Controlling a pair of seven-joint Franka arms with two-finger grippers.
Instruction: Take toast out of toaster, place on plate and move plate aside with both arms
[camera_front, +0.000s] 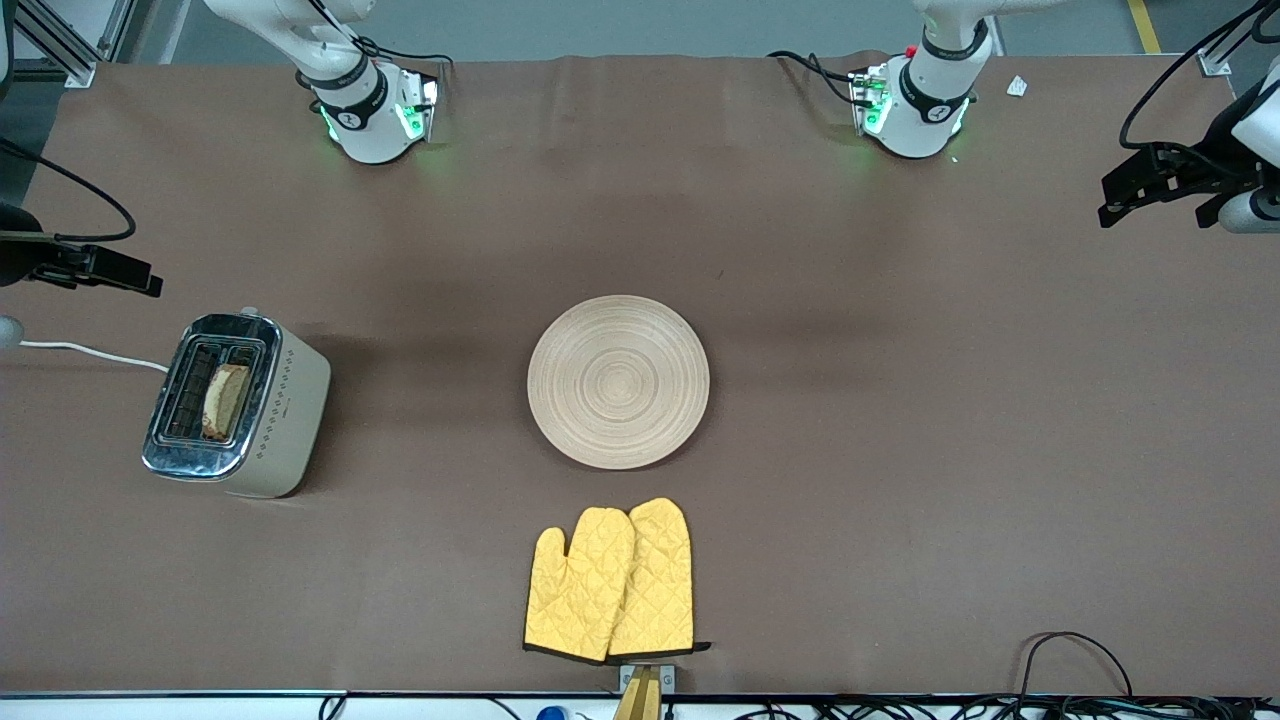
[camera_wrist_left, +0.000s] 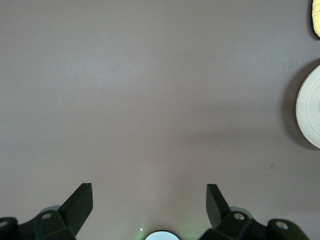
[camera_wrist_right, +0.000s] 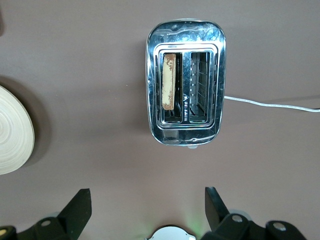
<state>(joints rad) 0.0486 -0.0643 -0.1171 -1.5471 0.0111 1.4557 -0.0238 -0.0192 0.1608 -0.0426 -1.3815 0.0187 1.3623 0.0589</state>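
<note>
While toast (camera_wrist_right: 169, 81) stands edge-up in toaster (camera_wrist_right: 185, 82) slot, right gripper (camera_wrist_right: 147, 205) hangs over bare tabletop (camera_wrist_right: 100, 75) just short of toaster, fingers (camera_wrist_right: 80, 207) spread wide, empty. Slot's long axis runs straight away from fingers. Right arm nearer. Left gripper (camera_wrist_left: 149, 202) waits, wide open, empty, plate (camera_wrist_left: 311, 107) off to one side.

White arms (camera_front: 350, 100), black cables
</note>
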